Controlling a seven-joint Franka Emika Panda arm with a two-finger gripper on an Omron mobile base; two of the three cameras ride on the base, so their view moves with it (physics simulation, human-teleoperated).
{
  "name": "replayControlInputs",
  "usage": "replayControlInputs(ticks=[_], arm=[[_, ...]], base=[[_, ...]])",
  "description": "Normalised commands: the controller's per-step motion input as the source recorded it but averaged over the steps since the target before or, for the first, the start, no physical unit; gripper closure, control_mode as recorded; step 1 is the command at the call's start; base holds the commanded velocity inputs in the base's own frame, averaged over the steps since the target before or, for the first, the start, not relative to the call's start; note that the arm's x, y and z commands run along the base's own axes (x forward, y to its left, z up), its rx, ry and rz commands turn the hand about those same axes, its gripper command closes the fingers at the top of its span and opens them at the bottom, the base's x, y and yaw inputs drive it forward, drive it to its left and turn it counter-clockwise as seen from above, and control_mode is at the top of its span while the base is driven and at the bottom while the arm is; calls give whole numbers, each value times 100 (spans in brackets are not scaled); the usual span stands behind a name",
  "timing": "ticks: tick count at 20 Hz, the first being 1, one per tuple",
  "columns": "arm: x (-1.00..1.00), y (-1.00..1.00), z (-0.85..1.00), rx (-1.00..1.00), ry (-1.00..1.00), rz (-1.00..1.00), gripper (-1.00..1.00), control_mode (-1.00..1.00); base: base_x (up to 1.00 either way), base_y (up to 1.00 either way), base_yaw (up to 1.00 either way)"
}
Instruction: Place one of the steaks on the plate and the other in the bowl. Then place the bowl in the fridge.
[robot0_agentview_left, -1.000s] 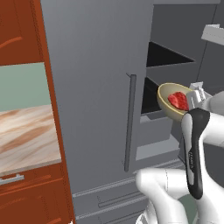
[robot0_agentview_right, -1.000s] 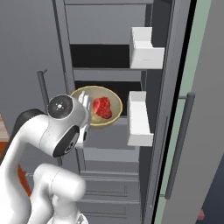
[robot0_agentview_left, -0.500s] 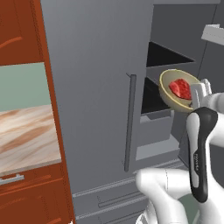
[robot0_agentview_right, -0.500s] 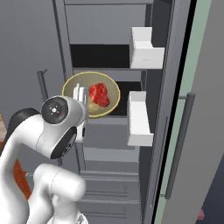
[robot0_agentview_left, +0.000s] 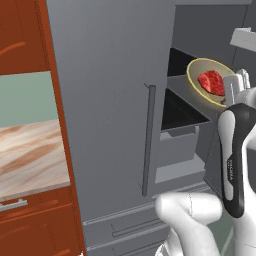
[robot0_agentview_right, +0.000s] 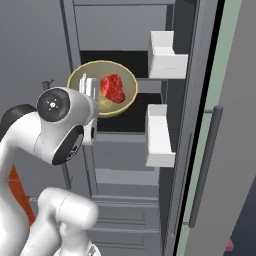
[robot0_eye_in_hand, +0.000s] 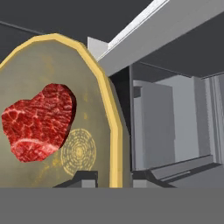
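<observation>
Fridge (robot0_agentview_left: 110, 100) w/ right door open, shelves bare. Bowl (robot0_agentview_right: 102, 89) tilted, raised in front of mid shelf's front edge, steak (robot0_agentview_right: 113, 88) inside. Gripper (robot0_eye_in_hand: 113, 177) pinched on bowl rim; shelf lies straight ahead.

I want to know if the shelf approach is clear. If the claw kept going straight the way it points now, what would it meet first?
The claw is clamped on the rim of the bowl carrying a steak. Ahead lies the open fridge; probably its grey inner wall or a shelf edge comes first, though depth is unclear.
</observation>
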Motion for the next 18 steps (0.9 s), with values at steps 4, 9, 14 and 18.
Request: replayControlInputs(ticks=[4, 9, 14, 18], arm=[[-3, -2, 73, -1, 8, 0, 100, -100], [-2, 0, 62, -6, 7, 1, 100, -100], [2, -4, 6, -4, 0, 4, 100, -100], [22, -14, 0, 0, 0, 16, 100, -100]], base=[[0, 0, 0], [0, 0, 0], [0, 0, 0], [0, 0, 0]])
